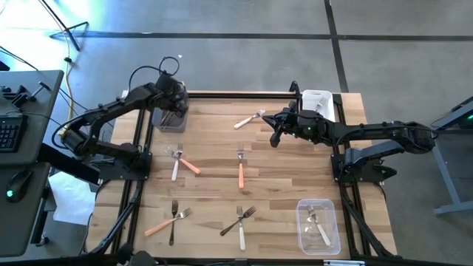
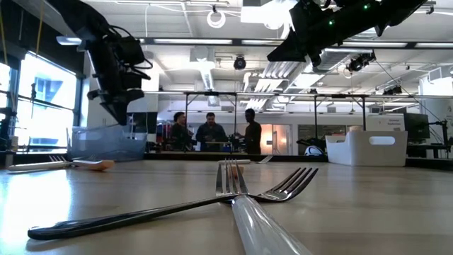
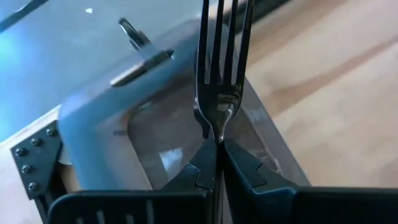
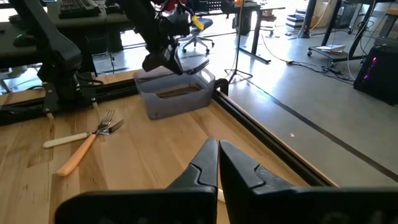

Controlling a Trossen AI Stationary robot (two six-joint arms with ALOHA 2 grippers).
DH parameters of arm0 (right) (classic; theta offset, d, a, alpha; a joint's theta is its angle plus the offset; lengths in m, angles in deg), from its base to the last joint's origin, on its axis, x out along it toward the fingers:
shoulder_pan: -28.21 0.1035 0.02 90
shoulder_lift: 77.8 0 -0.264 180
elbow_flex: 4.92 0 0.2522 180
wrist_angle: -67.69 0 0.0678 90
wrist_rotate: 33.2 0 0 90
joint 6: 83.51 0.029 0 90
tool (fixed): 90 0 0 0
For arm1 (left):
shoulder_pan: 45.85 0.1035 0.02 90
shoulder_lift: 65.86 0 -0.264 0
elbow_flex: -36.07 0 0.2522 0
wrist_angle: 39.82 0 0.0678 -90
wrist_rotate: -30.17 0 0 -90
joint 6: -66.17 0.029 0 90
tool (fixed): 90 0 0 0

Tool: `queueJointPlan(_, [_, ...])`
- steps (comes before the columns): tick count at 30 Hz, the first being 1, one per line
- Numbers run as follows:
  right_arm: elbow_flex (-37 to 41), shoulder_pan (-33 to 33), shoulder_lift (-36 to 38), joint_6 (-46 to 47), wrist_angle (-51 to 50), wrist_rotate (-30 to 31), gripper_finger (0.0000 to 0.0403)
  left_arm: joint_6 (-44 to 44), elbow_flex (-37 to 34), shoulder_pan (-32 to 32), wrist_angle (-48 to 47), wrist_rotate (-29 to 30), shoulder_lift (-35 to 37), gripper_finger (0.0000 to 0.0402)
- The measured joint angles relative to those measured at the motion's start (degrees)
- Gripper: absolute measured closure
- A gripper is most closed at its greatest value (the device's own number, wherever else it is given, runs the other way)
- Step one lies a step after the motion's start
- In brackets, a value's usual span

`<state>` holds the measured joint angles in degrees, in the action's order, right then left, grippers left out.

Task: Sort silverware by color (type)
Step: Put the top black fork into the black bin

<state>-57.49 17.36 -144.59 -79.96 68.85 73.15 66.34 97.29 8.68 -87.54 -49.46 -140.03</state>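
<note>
Near edge of the table: a dark fork and an orange fork lie crossed at front left. Beside them, at front centre, a second dark fork crosses a white fork. In the low view these two fill the foreground, the white one's handle end cut off by the frame. At front right stands a clear bin with a white fork in it; whether more pieces lie under it cannot be made out.

Mid-table: a white fork and an orange fork lie crossed at the tines, left of centre. A single orange fork lies at centre.

Far side: a white fork lies near the back edge. The right gripper hovers just beside it, above the table. Its fingers are pressed together and hold nothing. A white bin stands at the back right corner, partly covered by the right arm; a fork can be seen inside.

At back left stands a grey bin. The left gripper hangs directly over it. Its fingers are clamped on the neck of a fork, tines pointing away from the wrist. The handle is hidden between the fingers, so its colour cannot be told. Dark shapes show in the grey bin, too indistinct to count.

Beyond the table, three people stand in the room, small and dim.
</note>
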Motion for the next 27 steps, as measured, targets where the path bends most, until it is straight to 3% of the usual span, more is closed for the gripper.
queueJointPlan(7, [0.00,0.00,0.00,0.02,0.00,0.01,0.0403,1.14,-0.30,0.36,0.68,-1.31,-0.39,0.0398])
queueJointPlan(23, [0.00,0.00,0.00,-0.15,-0.02,0.00,0.0403,-1.44,-0.33,2.54,2.60,-1.07,-8.92,0.0398])
queueJointPlan(27, [0.00,0.00,0.00,-0.15,-0.02,0.01,0.0403,-1.44,-0.33,2.54,2.66,-1.04,-9.03,0.0378])
